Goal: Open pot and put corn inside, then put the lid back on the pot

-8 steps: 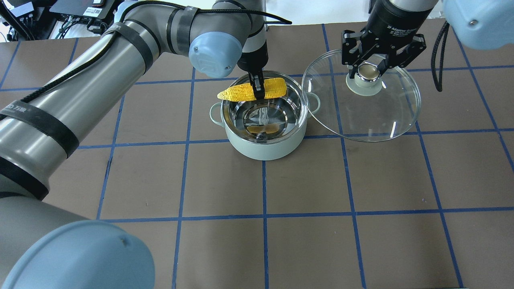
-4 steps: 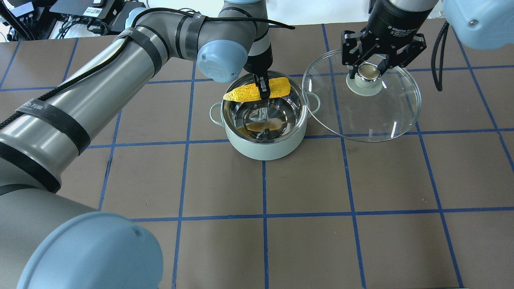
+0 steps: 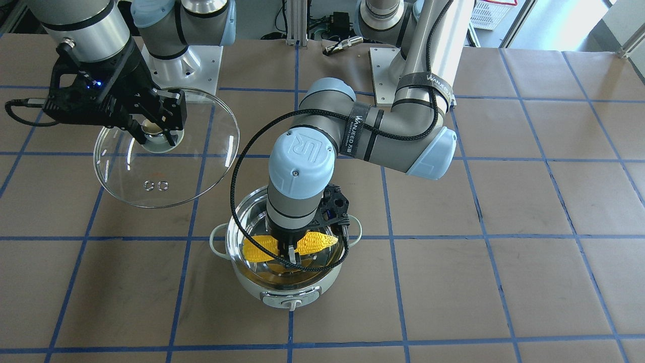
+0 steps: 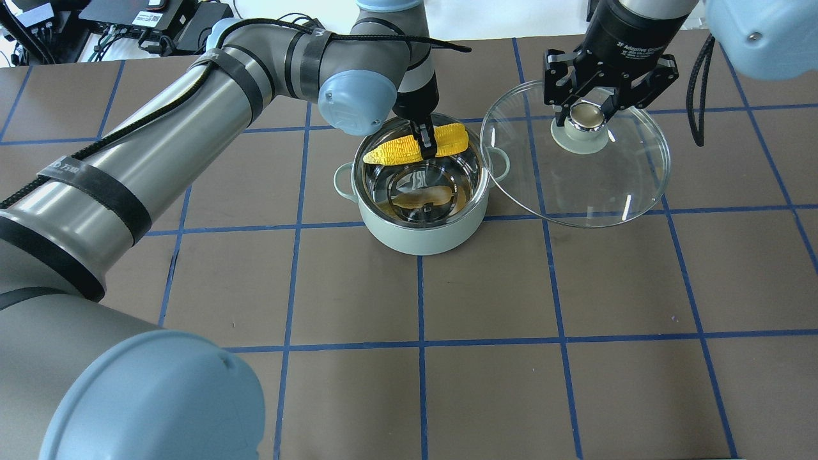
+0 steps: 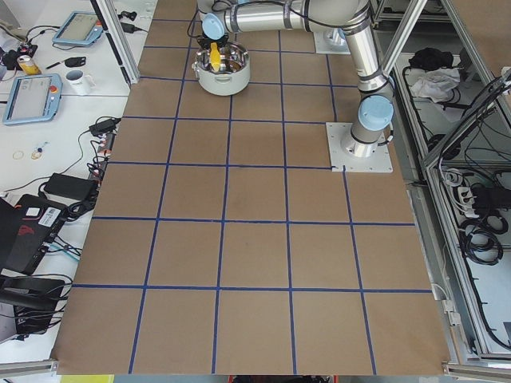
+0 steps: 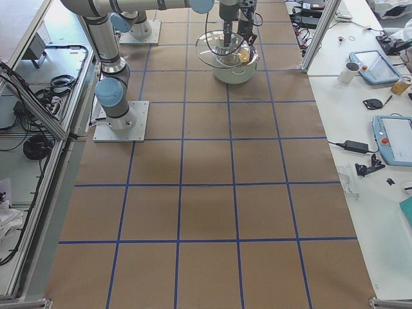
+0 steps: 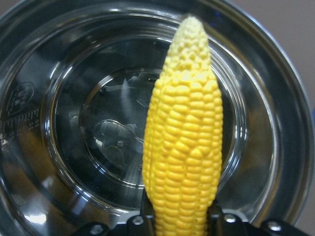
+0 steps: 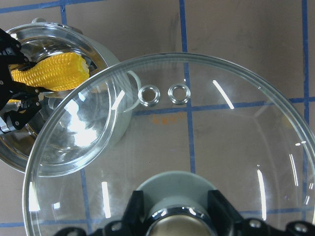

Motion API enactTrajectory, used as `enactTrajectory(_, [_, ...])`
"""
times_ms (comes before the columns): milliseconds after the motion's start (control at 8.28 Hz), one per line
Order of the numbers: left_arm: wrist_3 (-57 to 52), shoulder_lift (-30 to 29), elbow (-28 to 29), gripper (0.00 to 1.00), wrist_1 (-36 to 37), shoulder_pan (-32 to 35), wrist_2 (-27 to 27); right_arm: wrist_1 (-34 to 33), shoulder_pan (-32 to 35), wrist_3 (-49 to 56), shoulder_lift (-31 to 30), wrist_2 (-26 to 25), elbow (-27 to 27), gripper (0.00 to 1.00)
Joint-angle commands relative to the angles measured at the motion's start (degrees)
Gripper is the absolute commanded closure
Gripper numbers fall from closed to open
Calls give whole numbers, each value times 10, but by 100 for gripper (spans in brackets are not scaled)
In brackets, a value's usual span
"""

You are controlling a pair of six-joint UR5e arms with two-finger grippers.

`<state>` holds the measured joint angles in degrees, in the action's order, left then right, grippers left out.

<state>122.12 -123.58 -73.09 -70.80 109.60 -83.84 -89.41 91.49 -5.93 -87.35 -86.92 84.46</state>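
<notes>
Currently left hand [image 4: 427, 151] pinching corn [image 4: 395, 152] mid-length, horizontal above open pot [image 4: 418, 241]; right hand [image 4: 588, 114] clamped on lid [image 4: 610, 188] beside pot.

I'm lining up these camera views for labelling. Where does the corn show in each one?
Front-facing: corn lower centre, over the pot.
Overhead: corn upper centre, over the pot's far side.
Left side: corn a tiny yellow spot, top, left of centre.
Right side: corn a faint yellow speck at the pot, top.
Left wrist: corn fills centre-right, upright.
Right wrist: corn upper left.
Shared landmark: the pot.
</notes>
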Motion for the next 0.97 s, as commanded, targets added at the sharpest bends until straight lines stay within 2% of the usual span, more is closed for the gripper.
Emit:
enactTrajectory(0, [3, -13, -6, 60, 4, 0, 0, -2, 0, 0, 1, 0, 0, 52])
enactTrajectory(121, [2, -12, -12, 45, 6, 0, 0, -2, 0, 0, 1, 0, 0, 52])
enactTrajectory(242, [1, -8, -14, 22, 5, 0, -4, -2, 0, 0, 0, 0, 0, 52])
enactTrajectory(362, [0, -6, -14, 11, 5, 0, -5, -2, 0, 0, 1, 0, 0, 52])
enactTrajectory(604, [0, -1, -14, 6, 3, 0, -5, 1, 0, -1, 1, 0, 0, 52])
enactTrajectory(846, [-24, 31, -15, 6, -6, -2, -6, 1, 0, 0, 1, 0, 0, 52])
